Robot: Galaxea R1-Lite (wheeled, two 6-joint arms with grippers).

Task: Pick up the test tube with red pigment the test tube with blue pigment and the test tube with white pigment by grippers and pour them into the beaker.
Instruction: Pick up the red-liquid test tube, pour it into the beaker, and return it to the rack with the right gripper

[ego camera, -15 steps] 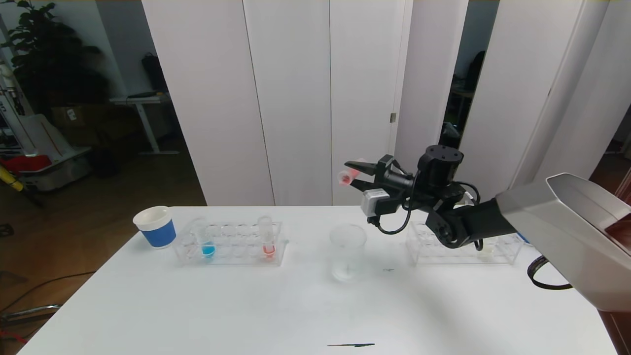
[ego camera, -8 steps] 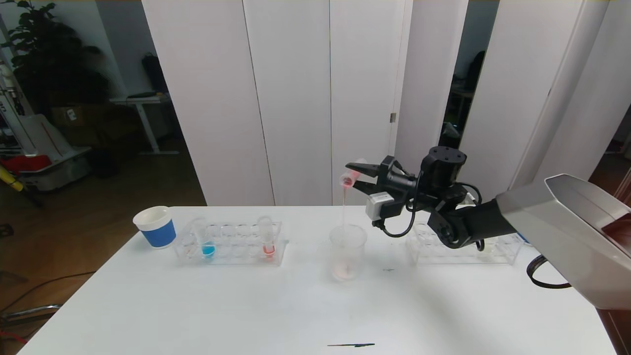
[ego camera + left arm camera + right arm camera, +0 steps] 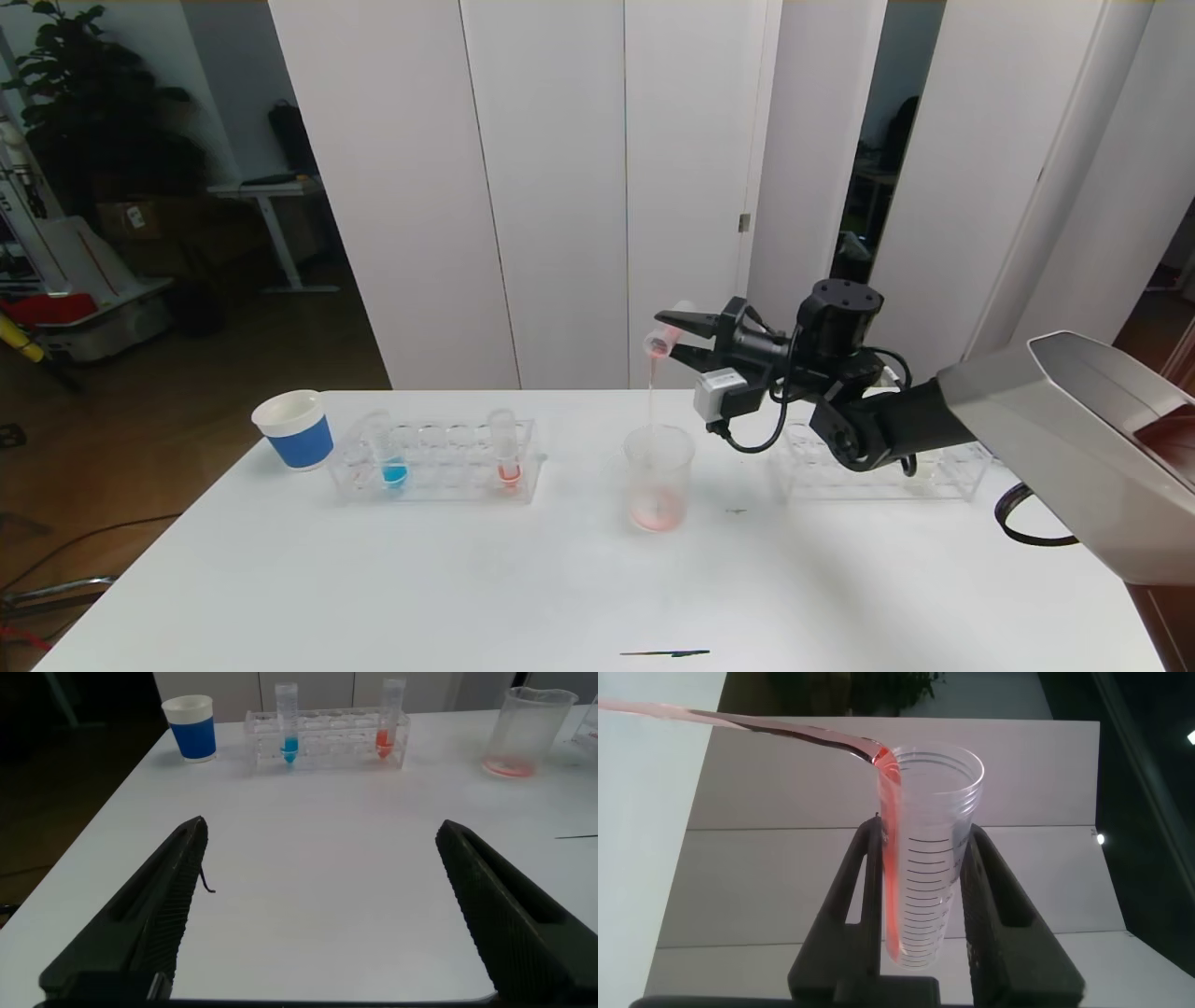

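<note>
My right gripper [image 3: 674,334] is clamped on the test tube with red pigment [image 3: 661,340], tipped above the beaker [image 3: 659,476], a thin red stream falling in. My left gripper [image 3: 318,915] hangs spread wide and empty over the table [image 3: 467,579]. The blue tube [image 3: 381,455] stands in the left rack [image 3: 439,467].

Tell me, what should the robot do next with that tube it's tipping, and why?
Probably hold the tilt a moment longer. The right gripper has the red tube tipped above the beaker, a thin red stream is falling into it, and red liquid shows along the tube's wall.
</note>
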